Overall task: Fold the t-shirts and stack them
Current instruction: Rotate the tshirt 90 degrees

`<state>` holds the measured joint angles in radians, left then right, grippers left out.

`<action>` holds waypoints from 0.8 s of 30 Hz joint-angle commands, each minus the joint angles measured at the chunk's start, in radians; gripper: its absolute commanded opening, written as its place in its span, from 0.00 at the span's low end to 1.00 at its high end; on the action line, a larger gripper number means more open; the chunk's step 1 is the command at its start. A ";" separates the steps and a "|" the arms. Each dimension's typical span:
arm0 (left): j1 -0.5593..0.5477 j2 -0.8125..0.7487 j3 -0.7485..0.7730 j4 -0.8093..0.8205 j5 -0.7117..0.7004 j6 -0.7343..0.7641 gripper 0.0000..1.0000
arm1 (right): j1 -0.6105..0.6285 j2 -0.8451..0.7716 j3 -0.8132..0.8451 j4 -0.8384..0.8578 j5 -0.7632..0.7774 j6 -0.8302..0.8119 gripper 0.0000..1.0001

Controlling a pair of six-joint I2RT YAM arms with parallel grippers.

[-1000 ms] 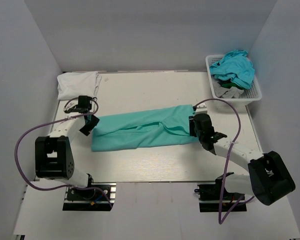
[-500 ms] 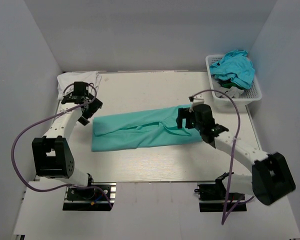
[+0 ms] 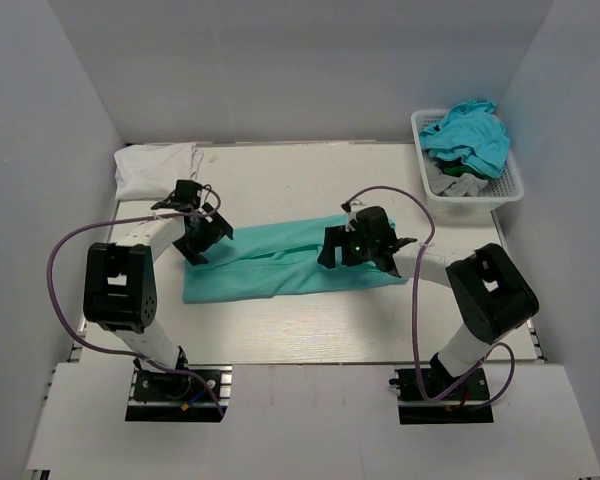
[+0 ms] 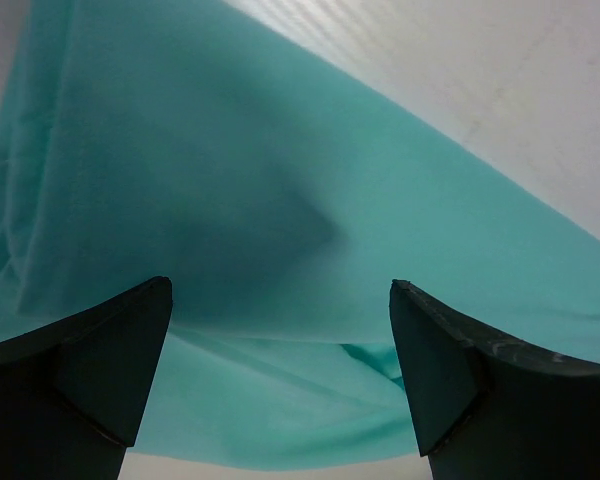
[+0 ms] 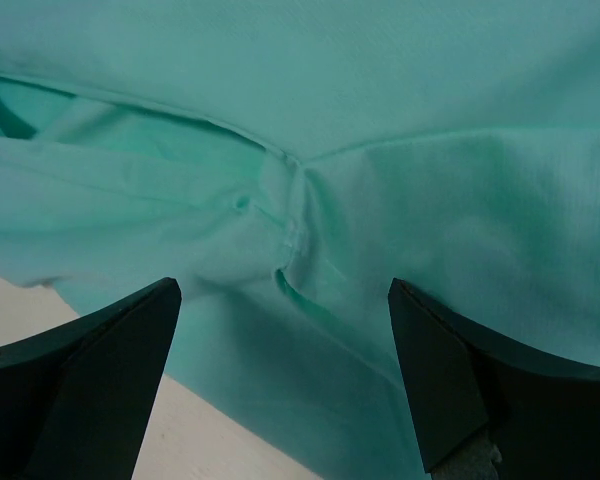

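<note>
The left gripper (image 3: 198,245) hangs open over the left end of the mint-green t-shirt (image 3: 270,270), its fingers spread wide with nothing between them and only cloth beneath them in the wrist view. The right gripper (image 3: 330,250) is likewise open and empty, low over the right half of the same garment, where its own camera shows a puckered seam (image 5: 295,235) among loose pleats. Neither gripper has hold of the fabric. The mint-green t-shirt lies in the middle of the bench (image 3: 310,330) as a long, narrow band running roughly straight across from left to right, which suggests the lengthwise folds are in and the crosswise folds are not. Its upper layer looks rumpled near the middle, so it may want smoothing before it is doubled over. At the far left corner a white t-shirt (image 3: 155,165) sits as a compact, flattish bundle, apparently folded and a likely base for the stack. Well apart, at the far right, the basket (image 3: 510,190) holds a heap of turquoise t-shirts (image 3: 470,135), crumpled and untouched. By this reading the task is in an early-to-middle stage: one shirt seems done, one is partly folded, nothing is stacked, and the basket's contents are all left to do.
</note>
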<state>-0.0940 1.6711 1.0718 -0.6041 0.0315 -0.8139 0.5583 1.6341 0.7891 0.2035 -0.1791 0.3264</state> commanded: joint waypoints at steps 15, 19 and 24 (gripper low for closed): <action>-0.210 0.068 -0.219 -0.169 -0.037 0.001 0.64 | -0.058 0.242 0.301 -0.247 0.175 0.126 0.90; -0.327 0.090 -0.196 -0.169 0.145 0.094 0.49 | -0.078 0.401 0.543 -0.245 0.141 0.031 0.90; -0.486 0.144 -0.030 -0.191 0.337 0.197 0.49 | -0.078 0.619 0.812 -0.217 0.032 -0.079 0.90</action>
<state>-0.4820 1.7378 1.0340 -0.8055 0.1215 -0.6960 0.4786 2.1502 1.4914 0.0002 -0.0814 0.3454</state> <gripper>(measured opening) 0.492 0.905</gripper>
